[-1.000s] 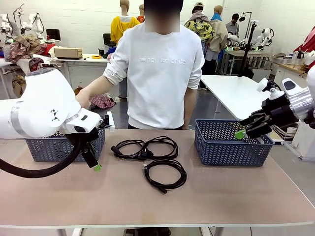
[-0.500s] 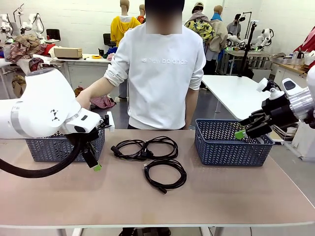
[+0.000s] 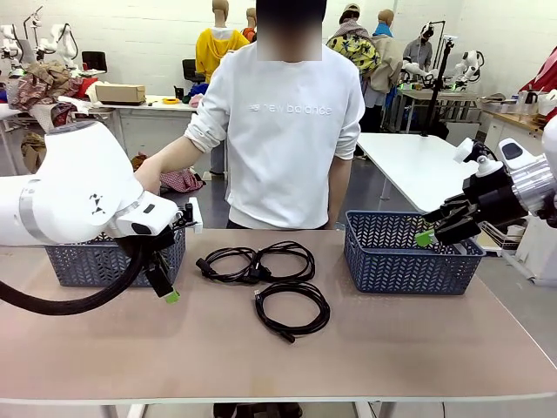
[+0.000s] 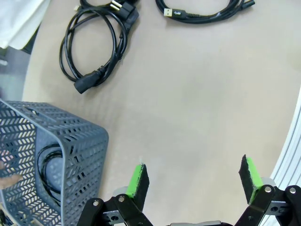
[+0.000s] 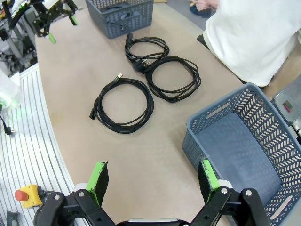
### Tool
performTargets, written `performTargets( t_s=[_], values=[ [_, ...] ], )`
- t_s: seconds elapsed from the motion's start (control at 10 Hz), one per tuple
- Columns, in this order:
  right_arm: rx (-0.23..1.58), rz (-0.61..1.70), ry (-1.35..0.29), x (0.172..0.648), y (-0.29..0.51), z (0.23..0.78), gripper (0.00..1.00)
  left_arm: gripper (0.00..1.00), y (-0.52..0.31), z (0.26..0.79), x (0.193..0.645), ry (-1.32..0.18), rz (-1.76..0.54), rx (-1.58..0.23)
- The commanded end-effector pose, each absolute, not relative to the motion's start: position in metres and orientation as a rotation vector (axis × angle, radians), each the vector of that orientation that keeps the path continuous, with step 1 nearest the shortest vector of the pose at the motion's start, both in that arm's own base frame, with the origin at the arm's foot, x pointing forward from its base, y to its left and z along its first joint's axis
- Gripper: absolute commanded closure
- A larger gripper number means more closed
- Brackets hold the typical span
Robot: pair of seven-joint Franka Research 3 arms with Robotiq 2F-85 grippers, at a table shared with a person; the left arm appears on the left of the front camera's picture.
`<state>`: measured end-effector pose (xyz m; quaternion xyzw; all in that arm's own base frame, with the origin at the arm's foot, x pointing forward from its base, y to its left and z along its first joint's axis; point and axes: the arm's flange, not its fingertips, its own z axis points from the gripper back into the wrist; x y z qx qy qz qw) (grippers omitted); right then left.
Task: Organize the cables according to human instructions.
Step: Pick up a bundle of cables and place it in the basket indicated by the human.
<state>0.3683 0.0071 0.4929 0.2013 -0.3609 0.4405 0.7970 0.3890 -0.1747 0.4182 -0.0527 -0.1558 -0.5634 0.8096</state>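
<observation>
Three coiled black cables lie mid-table: two side by side at the back (image 3: 207, 266) (image 3: 309, 261) and one nearer me (image 3: 325, 306). A further coil (image 4: 41, 165) lies inside the left grey basket (image 3: 87, 266). My left gripper (image 3: 165, 283) hangs open just in front of that basket, a hand-span left of the cables; in its wrist view (image 4: 194, 181) nothing sits between the green pads. My right gripper (image 3: 431, 233) hovers open above the right grey basket (image 3: 409, 266); its wrist view (image 5: 153, 181) shows all three table coils (image 5: 123, 128) (image 5: 171, 98) (image 5: 162, 44).
A person in a white sweatshirt (image 3: 287, 131) stands at the far edge, one hand (image 3: 148, 174) reaching toward the left basket behind my left arm. The right basket (image 5: 263, 122) holds nothing. The near edge of the table (image 3: 278, 366) is bare.
</observation>
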Motion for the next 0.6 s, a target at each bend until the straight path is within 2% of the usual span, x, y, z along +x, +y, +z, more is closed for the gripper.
performTargets(
  t_s=[0.0, 0.5],
  values=[
    [0.447, 0.964, -0.802, 0.371, 0.007, 0.493, 0.0, 0.0, -0.188, 0.42, 0.403, -0.332, -1.251, -0.084],
    [0.447, 0.964, -0.802, 0.371, 0.007, 0.493, 0.0, 0.0, -0.266, 0.417, 0.498, -0.255, -1.451, 0.047]
  ],
)
